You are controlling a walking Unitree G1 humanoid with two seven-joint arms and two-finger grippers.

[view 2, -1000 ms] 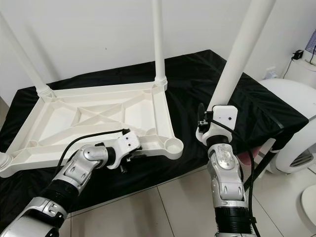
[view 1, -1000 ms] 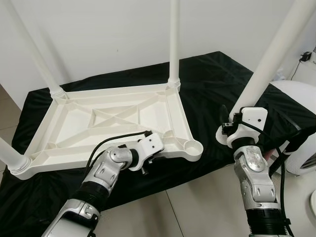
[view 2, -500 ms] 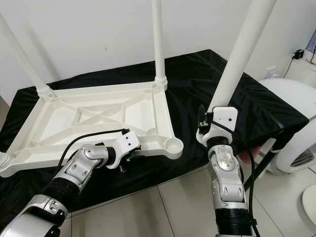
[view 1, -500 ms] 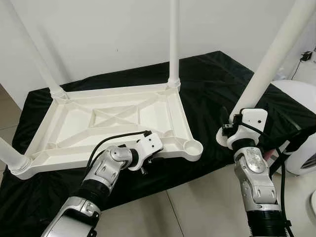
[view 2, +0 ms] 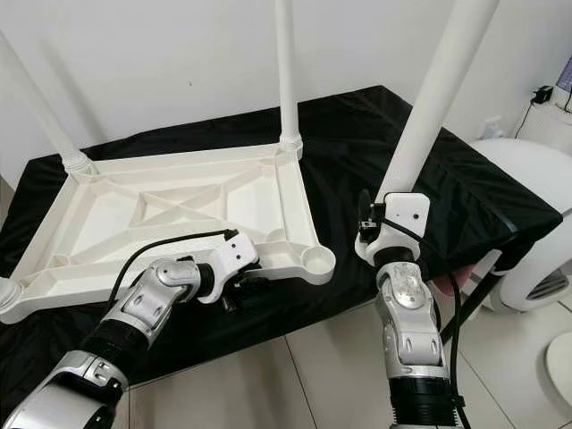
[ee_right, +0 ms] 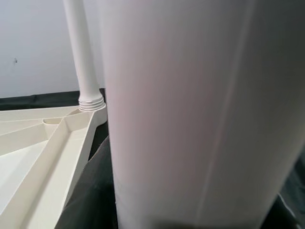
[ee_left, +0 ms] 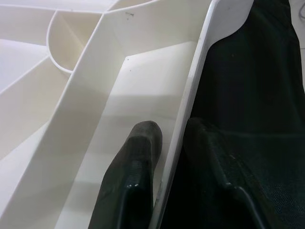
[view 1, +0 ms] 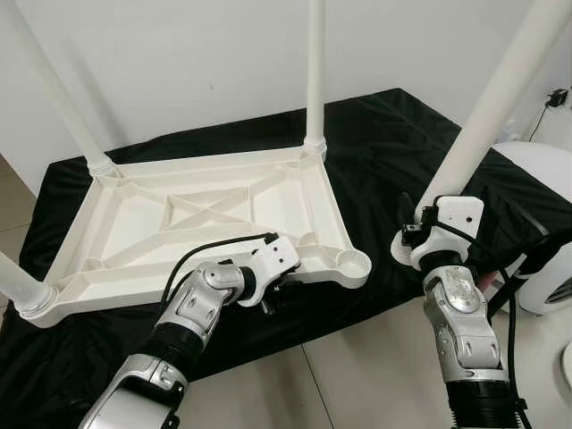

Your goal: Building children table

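A white table top point(view 1: 134, 223) lies upside down on a black cloth point(view 1: 393, 134). Three white legs stand in its corner sockets: far left point(view 1: 67, 112), far right point(view 1: 315, 71) and near left point(view 1: 13, 277). The near right socket point(view 1: 355, 264) is empty. My left gripper point(view 1: 277, 291) is shut on the top's near rim point(ee_left: 190, 95), with one finger point(ee_left: 138, 157) inside the rim and the other outside it. To the right of the empty socket, my right gripper point(view 1: 409, 234) is shut on the lower end of a fourth white leg point(view 1: 492, 107), which leans up to the right.
The cloth-covered surface ends just in front of the table top, with tiled floor point(view 1: 357, 375) below. A white rounded appliance point(view 1: 545, 214) stands at the right, close to my right arm. A plain white wall point(view 1: 206, 54) is behind.
My left gripper has shifted slightly right along the near rim, and the table top has edged right with it. The right gripper and its leg have hardly moved.
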